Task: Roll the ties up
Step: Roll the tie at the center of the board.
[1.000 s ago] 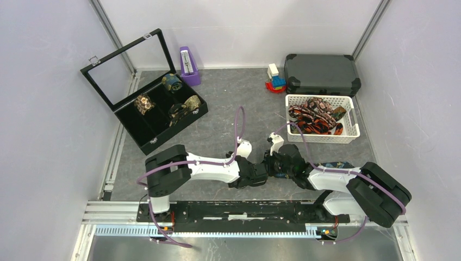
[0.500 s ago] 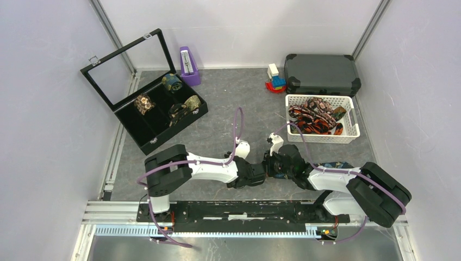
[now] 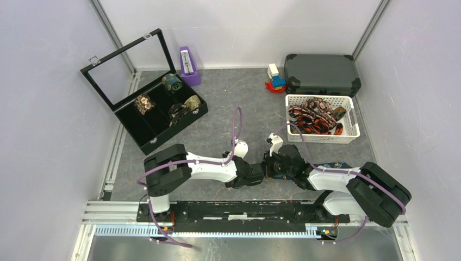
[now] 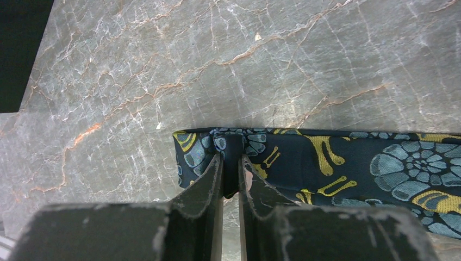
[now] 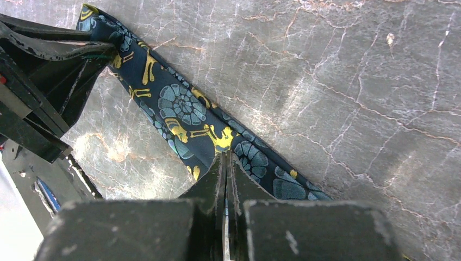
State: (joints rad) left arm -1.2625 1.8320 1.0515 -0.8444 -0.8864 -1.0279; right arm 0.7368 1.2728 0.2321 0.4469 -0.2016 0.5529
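— From above we lose most of the navy tie (image 4: 326, 157) under the two wrists (image 3: 250, 175), don't we?

— We do; only a scrap shows beside the right arm (image 3: 337, 177). In the left wrist view it runs off the right edge. In the right wrist view it slips behind the right pincer (image 5: 225, 163) and out at the bottom.

— And the ties (image 3: 312, 118) in the basket (image 3: 322, 139)?

— Too tangled for us to count.
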